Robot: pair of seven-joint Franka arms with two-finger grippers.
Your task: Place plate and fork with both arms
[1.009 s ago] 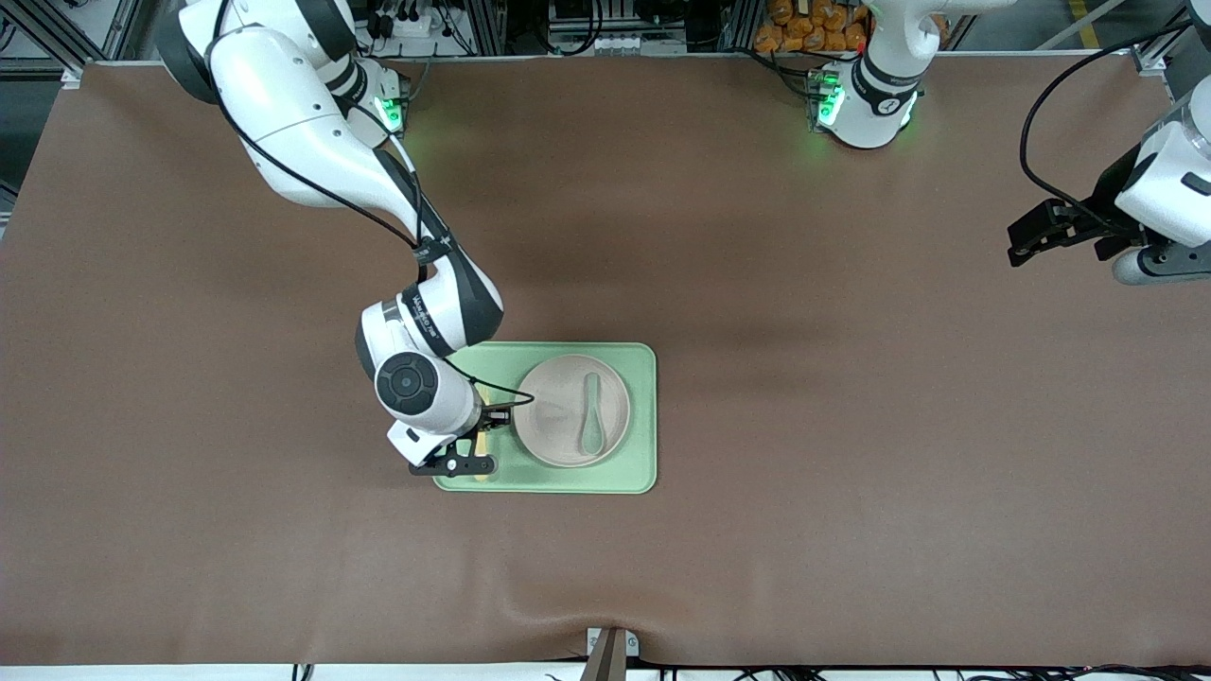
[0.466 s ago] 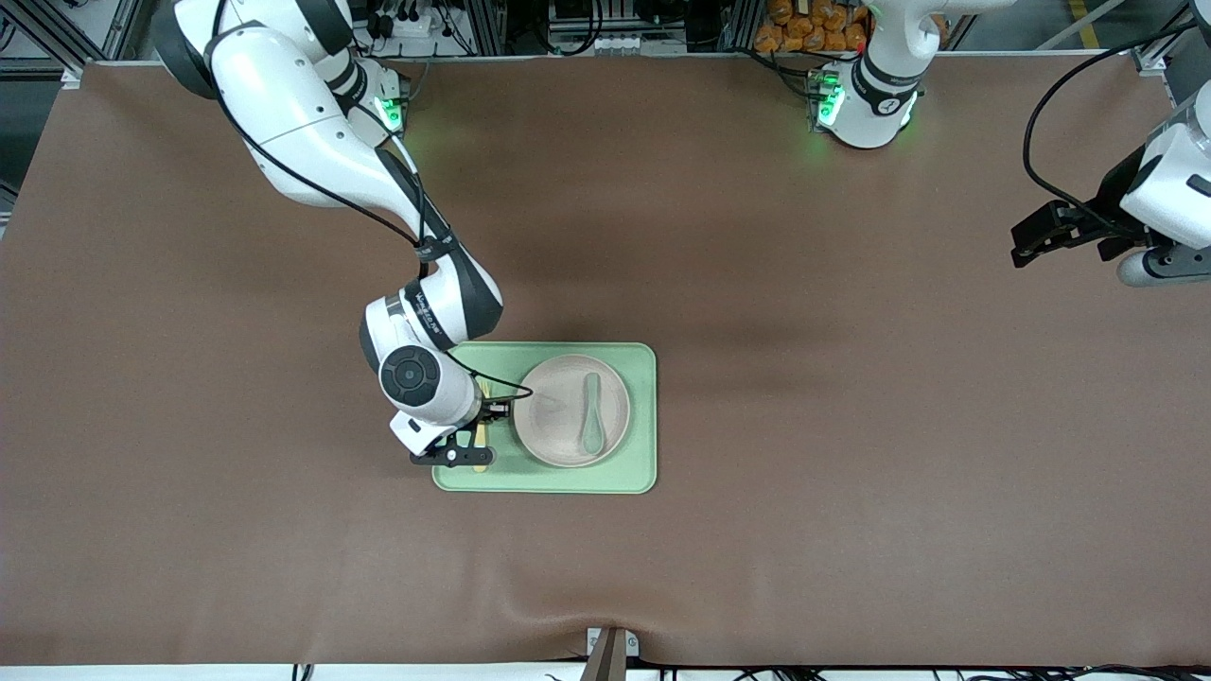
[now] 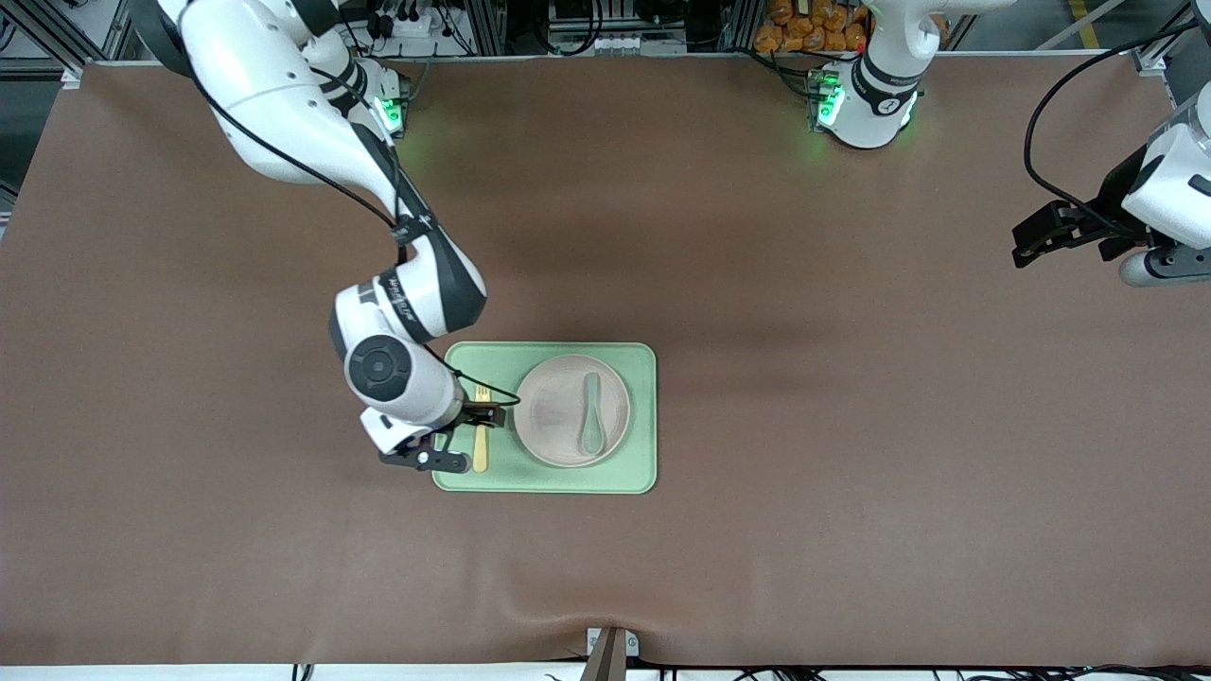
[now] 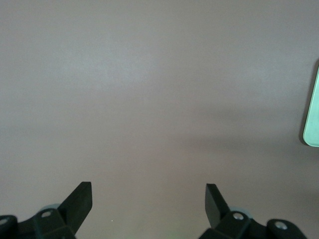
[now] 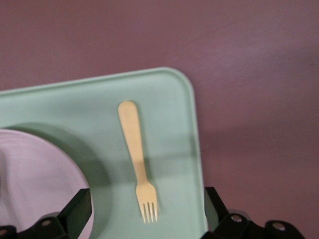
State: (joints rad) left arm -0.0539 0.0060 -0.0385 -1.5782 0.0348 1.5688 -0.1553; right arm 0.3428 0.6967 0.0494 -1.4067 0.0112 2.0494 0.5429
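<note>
The pale-yellow fork [image 3: 481, 452] lies flat on the light-green tray [image 3: 636, 364], beside the beige-pink plate [image 3: 553, 426], toward the right arm's end. My right gripper [image 3: 478, 414] hovers over the fork's tine end, open and empty. In the right wrist view the fork [image 5: 134, 144] lies between the spread fingers of my right gripper [image 5: 147, 209], with the plate's rim [image 5: 35, 174] beside one finger. My left gripper [image 3: 1022, 244] waits open over bare table at the left arm's end; the left wrist view shows my left gripper [image 4: 148, 199] empty.
A grey-green spoon [image 3: 592, 416] lies in the plate. The tray sits mid-table on the brown mat, and its corner shows in the left wrist view [image 4: 314, 124]. A small bracket [image 3: 610, 648] sits at the table edge nearest the front camera.
My right gripper has shifted toward the right arm's end of the table, uncovering more of the fork, which stays on the tray. The left arm has hardly moved.
</note>
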